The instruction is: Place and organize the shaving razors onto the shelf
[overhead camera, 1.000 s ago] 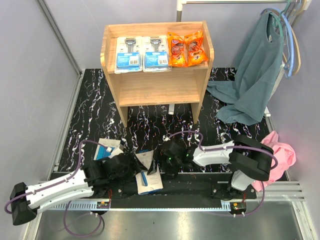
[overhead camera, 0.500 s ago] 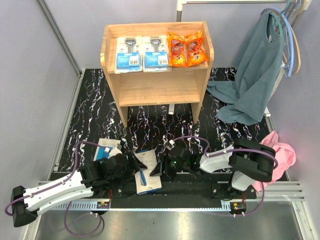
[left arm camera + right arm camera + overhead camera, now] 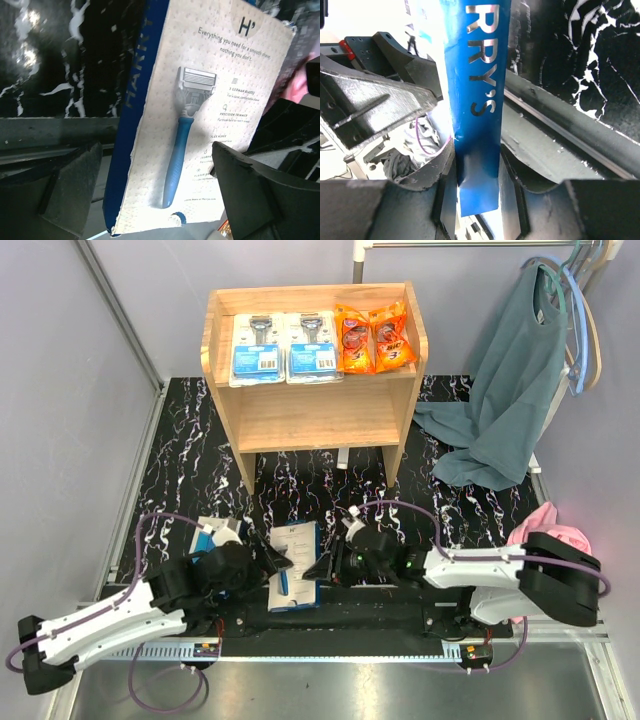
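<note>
Left gripper: jaws spread wide, nothing held; positioned at the near edge of the worktop, left of centre.

Spare box: white-and-blue, laid flat toward the near-left corner, partly covered by the left arm.

Held box: white-and-blue, a razor pictured on its face; located at the near edge between both grippers, just beside the left one.

Right gripper: fingers pressed onto the blue side edge of the Held box, which is pinched there only.

Shelf: set at the far edge. The upper tier is occupied by blue-card blisters and, to their right, orange packets; the lower tier is judged the likely destination.

Risk noted: the box may be swung or dropped once lifted, since it is gripped along one thin edge. The spread left jaws may be clipped, being so near.
</note>
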Motion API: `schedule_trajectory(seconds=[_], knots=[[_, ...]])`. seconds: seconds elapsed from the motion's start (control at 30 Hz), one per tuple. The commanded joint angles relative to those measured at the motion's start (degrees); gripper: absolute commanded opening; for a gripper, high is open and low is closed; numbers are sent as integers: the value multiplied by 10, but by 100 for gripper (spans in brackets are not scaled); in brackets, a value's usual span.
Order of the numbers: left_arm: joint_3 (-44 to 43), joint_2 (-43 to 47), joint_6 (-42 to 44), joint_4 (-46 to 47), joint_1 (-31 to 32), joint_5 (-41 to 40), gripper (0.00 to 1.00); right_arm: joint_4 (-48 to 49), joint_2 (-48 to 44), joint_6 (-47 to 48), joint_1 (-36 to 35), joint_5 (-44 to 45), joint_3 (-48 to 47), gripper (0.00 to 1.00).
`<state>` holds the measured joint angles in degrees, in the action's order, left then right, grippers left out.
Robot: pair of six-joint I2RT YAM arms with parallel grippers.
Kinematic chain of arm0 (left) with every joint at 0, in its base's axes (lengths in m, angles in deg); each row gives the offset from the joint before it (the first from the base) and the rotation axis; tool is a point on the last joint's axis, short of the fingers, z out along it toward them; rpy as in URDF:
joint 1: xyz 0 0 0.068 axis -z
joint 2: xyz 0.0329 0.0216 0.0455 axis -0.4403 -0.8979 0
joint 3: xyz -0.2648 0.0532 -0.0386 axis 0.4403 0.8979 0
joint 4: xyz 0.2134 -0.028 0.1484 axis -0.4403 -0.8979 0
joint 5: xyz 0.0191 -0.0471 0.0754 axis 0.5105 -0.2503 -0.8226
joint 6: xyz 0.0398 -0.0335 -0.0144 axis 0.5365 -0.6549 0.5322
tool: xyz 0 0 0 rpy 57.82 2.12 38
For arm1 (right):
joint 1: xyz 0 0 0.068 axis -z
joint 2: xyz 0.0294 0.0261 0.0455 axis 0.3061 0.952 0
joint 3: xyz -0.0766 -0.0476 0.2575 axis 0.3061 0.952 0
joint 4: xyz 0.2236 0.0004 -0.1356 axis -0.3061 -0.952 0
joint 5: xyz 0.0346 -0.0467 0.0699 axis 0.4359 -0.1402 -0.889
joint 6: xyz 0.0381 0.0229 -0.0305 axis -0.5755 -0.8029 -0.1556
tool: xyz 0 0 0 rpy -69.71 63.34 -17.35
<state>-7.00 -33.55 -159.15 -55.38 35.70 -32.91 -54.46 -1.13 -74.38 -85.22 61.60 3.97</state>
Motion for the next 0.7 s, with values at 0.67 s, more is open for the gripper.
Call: schedule_trajectory(seconds=[0.67], knots=[[7, 38, 211, 319, 2, 47, 92, -119, -227, 133, -1, -25, -36, 26]])
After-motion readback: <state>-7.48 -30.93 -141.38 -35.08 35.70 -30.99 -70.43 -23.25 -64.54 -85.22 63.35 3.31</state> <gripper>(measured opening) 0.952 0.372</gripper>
